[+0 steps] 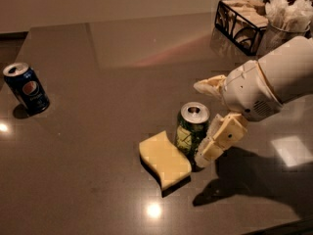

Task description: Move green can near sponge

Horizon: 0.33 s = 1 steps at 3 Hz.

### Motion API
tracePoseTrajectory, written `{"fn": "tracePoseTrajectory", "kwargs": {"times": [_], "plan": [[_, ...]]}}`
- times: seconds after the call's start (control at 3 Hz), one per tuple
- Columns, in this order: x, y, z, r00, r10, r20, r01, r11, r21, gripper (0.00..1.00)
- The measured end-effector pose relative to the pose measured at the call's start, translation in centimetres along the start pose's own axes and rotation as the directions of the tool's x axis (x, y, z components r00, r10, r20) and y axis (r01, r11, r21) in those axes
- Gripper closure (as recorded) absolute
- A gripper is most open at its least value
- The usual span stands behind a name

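Note:
The green can (190,130) stands upright on the dark table (98,82), its silver top facing up. It sits right beside the right edge of the pale yellow sponge (164,159), which lies flat. My gripper (199,122) is at the can's right side with its jaws spread wide. The far finger (210,85) stands clear behind the can. The near finger (220,138) rests by the can's right side.
A dark blue Pepsi can (27,88) stands at the far left. A black wire basket (240,17) with packets and a cup of napkins (288,18) stand at the back right. My white arm (279,75) reaches in from the right.

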<state>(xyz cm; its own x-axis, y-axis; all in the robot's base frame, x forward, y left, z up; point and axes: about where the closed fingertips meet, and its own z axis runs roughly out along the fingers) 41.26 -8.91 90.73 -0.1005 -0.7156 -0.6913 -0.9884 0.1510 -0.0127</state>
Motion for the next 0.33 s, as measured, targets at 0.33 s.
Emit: {"fn": "tracePoseTrajectory", "kwargs": {"times": [0.33], "plan": [[0.00,0.00,0.00,1.000,0.000,0.000,0.000,1.0000,0.000,0.00]]}}
